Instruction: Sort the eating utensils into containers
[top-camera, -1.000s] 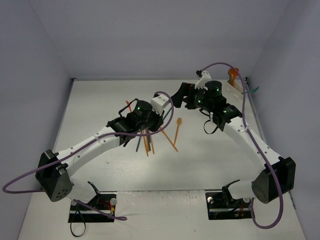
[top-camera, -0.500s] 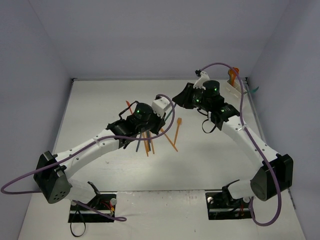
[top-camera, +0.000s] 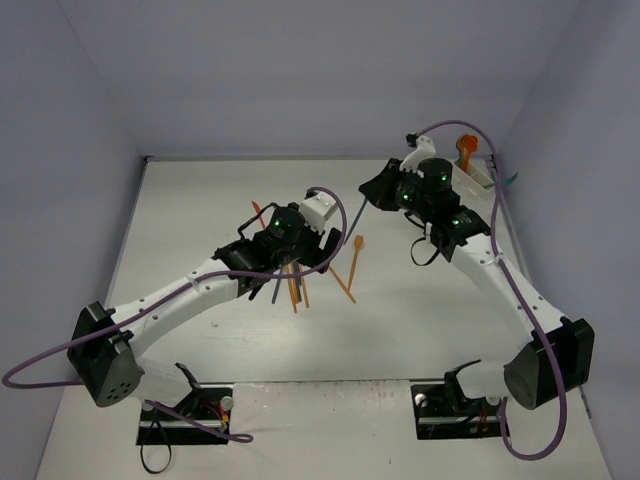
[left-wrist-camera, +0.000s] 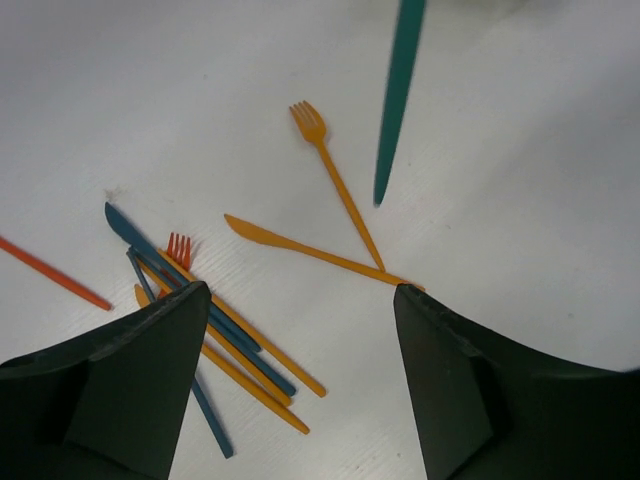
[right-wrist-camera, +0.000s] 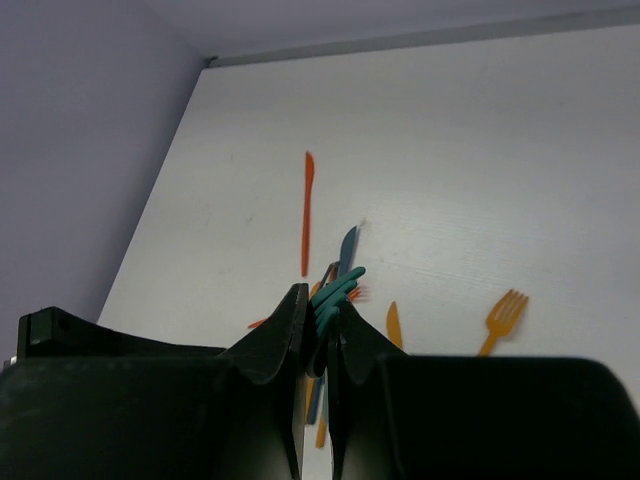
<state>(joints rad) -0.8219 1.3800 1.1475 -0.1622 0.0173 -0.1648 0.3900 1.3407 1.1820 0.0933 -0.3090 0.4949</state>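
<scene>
Clamping one teal fork (right-wrist-camera: 342, 284) between closed fingers, the right gripper (right-wrist-camera: 319, 312) holds it clear of the white table (left-wrist-camera: 520, 200). The left gripper (left-wrist-camera: 300, 298) is spread wide with nothing in it, over the loose utensils: one orange fork (left-wrist-camera: 336, 185) whose handle end meets one orange knife (left-wrist-camera: 310, 250), a crossed heap (left-wrist-camera: 215, 350) with three dark blue pieces and at least three orange ones, and one red-orange piece (left-wrist-camera: 55, 272) apart. White bins (top-camera: 478, 178) sit at the far right edge, their number unclear
</scene>
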